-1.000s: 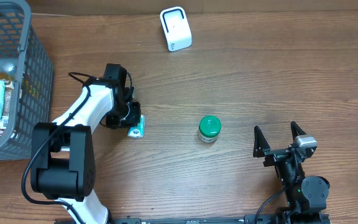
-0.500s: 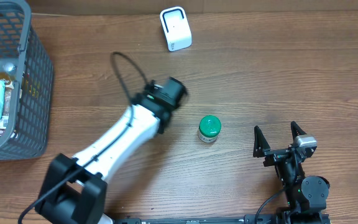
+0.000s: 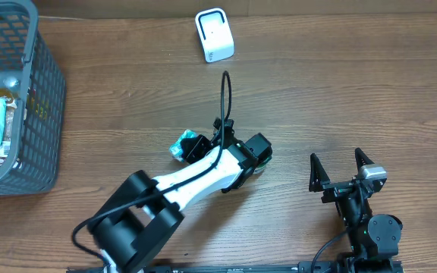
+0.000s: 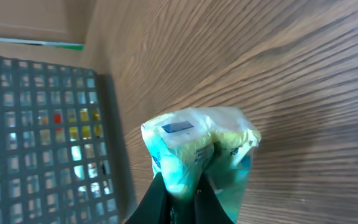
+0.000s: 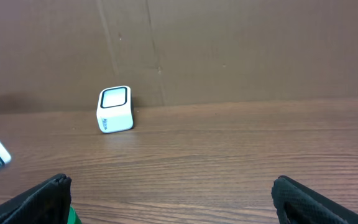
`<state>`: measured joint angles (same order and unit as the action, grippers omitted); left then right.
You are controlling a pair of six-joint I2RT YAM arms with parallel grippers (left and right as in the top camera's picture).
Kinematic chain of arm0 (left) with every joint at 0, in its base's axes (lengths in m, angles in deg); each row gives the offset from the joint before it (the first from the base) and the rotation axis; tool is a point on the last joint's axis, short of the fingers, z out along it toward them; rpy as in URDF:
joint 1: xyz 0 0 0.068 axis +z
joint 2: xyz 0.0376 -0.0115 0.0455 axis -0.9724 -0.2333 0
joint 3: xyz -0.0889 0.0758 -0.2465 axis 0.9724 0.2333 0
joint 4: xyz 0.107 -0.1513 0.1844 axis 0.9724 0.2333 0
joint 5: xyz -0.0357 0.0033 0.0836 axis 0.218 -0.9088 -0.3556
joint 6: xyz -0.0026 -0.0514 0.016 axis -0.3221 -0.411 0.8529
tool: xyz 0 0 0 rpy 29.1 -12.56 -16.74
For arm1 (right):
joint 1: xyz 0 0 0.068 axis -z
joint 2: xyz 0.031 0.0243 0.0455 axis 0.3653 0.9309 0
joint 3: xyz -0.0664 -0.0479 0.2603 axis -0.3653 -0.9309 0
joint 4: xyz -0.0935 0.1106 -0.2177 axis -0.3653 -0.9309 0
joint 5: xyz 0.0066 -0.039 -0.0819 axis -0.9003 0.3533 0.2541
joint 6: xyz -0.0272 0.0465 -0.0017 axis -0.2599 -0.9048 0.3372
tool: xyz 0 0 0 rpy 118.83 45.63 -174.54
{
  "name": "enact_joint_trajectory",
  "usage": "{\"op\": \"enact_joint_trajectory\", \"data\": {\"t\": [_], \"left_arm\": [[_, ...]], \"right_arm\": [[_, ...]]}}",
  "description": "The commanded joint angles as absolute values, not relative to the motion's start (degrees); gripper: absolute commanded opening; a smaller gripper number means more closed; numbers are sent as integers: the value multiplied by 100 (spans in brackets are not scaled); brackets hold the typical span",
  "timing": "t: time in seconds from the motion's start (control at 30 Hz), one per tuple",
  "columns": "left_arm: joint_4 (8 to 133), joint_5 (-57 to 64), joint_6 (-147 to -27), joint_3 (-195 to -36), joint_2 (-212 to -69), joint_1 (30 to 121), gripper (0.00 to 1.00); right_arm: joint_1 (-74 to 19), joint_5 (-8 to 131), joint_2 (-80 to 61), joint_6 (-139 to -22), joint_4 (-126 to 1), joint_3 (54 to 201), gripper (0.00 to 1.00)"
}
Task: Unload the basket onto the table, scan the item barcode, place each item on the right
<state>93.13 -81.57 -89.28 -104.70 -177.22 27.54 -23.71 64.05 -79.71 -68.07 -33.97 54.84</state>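
From above, the left gripper (image 3: 196,146) pinches a teal packet (image 3: 180,144) over the middle of the table (image 3: 355,91), with the white scanner (image 3: 214,35) by the far edge and the right gripper (image 3: 341,168) near the front right corner. The left wrist view shows the jaws clamped on the packet's (image 4: 197,149) lower end, with a basket (image 4: 42,124) behind. In the right wrist view the jaws gape wide, facing the scanner (image 5: 114,109).

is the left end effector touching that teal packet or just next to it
Touching. The left wrist view shows the left end effector closed on the lower edge of the teal packet, with no gap.
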Motion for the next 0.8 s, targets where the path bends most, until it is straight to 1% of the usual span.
{"op": "enact_joint_trajectory", "data": {"t": [0.0, 0.1, 0.23, 0.43, 0.57, 0.67, 0.77], "left_arm": [[9316, -8774, -9252, -10540, -17954, 2719, 4], [9313, -8737, -9368, -10540, -17954, 2717, 4], [9316, -8402, -9748, -10522, -17965, 2719, 4], [9062, -8645, -10222, -10079, -18017, 2793, 4], [8592, -8586, -10253, -9674, -18017, 2892, 4], [8513, -8203, -10249, -9655, -18015, 2898, 4], [8496, -8120, -10246, -9655, -18015, 2898, 4]], "right_arm": [[-2360, 6456, -8015, -6807, -3380, 5423, 100], [-2360, 6456, -8015, -6807, -3380, 5423, 100], [-2360, 6456, -8015, -6807, -3380, 5423, 100], [-2360, 6456, -8015, -6807, -3380, 5423, 100], [-2360, 6456, -8015, -6807, -3380, 5423, 100], [-2360, 6456, -8017, -6807, -3380, 5423, 100], [-2360, 6453, -8017, -6809, -3380, 5423, 100]]}}
